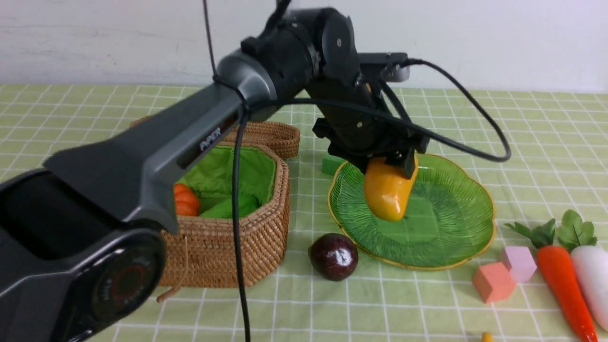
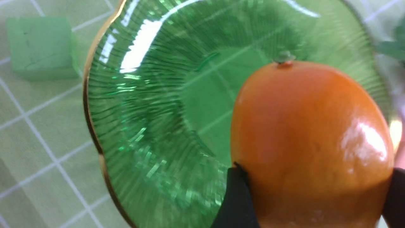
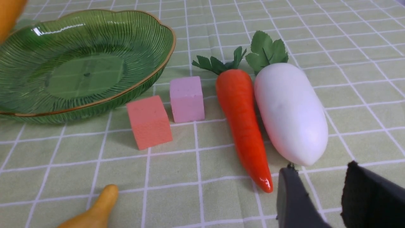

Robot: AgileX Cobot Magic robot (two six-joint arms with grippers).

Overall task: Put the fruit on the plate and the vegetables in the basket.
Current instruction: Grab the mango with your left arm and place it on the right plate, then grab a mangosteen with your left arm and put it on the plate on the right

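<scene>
Looming right up front, the left arm (image 1: 142,156) stretches forward and its gripper (image 1: 388,167) is clamped on the mango (image 1: 387,194), fingers (image 2: 235,202) pressed to both sides, stem end pointing down over the plate (image 1: 451,228); touching the glass or not, I can't tell. Plum (image 1: 334,256) sits on the cloth (image 1: 427,304) just beside the plate's near rim, between it and the basket (image 1: 256,237). Inside the basket lie pumpkin (image 1: 186,202) and cucumber (image 1: 228,206), with the lid (image 1: 270,135) behind. Over on the right, carrot (image 1: 563,280) and radish (image 1: 591,275) lie side by side, 2 cubes (image 1: 518,262) just beside them. Right gripper (image 3: 321,169) hovers near the radish's tip, jaws parted, nothing between them. Banana (image 3: 95,212) tip pokes in nearby.
</scene>
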